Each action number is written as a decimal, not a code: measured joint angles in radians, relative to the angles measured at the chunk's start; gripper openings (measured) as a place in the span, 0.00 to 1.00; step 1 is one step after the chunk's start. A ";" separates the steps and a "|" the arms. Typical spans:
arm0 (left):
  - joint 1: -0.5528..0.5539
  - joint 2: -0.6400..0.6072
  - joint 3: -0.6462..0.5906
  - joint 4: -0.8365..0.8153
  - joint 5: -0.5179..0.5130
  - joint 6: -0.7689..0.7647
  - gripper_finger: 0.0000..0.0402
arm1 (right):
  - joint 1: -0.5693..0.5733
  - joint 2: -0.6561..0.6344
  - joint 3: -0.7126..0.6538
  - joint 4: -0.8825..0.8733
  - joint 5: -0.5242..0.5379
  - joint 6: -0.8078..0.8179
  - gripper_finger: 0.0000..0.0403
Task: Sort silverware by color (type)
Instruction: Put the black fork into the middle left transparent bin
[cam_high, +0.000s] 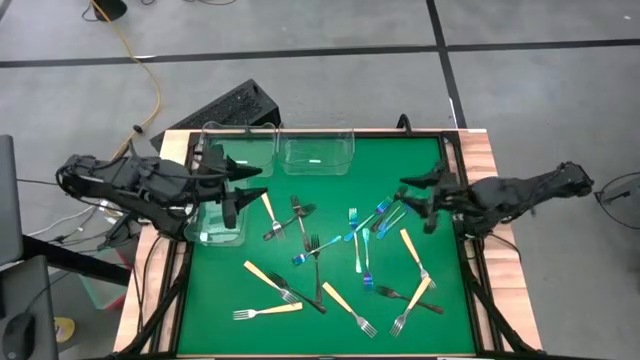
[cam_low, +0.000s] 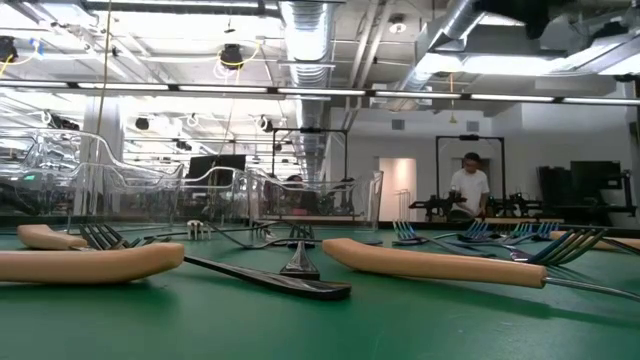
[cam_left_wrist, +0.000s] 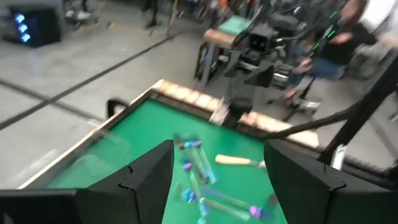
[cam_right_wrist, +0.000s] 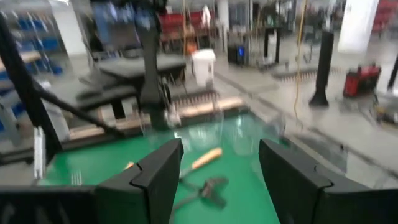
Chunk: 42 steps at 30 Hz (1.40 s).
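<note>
Two claws — left (cam_high: 243, 187), right (cam_high: 412, 199) — both apart; bins (cam_high: 318, 152) behind forks (cam_high: 330, 262).

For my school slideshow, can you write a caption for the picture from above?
Two robot arms hover open-handed, left gripper and right gripper, over scattered forks on a green table.

Both arms are matte black and chunky-jointed with trailing cables, each tool (cam_high: 243, 184) ending in broad, angular black fingers (cam_left_wrist: 146, 177).

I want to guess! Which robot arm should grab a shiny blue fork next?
Probably the right. Its open claw hovers beside the blue forks; the left claw is open too, over by the bins.
</note>
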 joint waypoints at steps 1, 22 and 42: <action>0.000 0.011 0.029 -0.034 -0.007 -0.003 0.58 | -0.009 0.042 0.005 -0.001 -0.001 0.024 0.59; 0.000 -0.115 0.106 -0.188 -0.085 0.042 0.58 | -0.249 0.835 0.482 -0.005 -0.328 -0.123 0.60; 0.000 -0.122 0.105 -0.242 -0.062 0.028 0.58 | -0.324 1.399 0.940 -0.091 -0.639 -0.375 0.59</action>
